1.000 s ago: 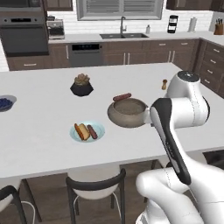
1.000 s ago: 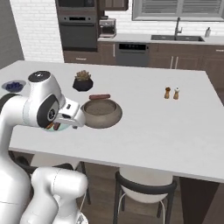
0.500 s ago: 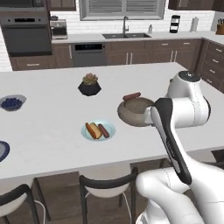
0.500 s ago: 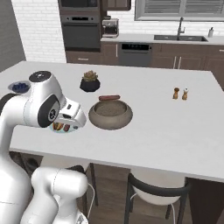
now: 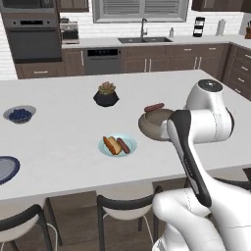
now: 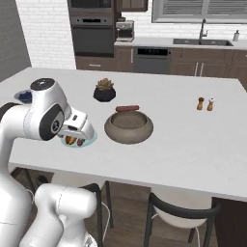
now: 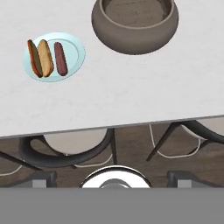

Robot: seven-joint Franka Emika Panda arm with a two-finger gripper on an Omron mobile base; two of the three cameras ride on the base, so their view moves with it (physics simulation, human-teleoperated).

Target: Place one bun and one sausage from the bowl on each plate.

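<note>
The brown-grey bowl [image 5: 156, 124] sits right of centre in the left base view, a sausage [image 5: 154, 107] lying on its far rim. Left of it, the pale teal plate [image 5: 117, 145] holds a bun [image 5: 112, 145] and a sausage. The dark-rimmed plate [image 5: 7, 168] lies at the left edge on the white surface [image 5: 63, 127]. The end effector stands fully open, holding nothing.

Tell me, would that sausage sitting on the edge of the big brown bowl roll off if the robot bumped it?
Probably yes. The sausage is round and long and lies across the bowl's thin back rim, so a nudge could roll it into the bowl or onto the counter. It looks smooth, so it may slip between the fingers. It seems light and fairly stiff.
</note>
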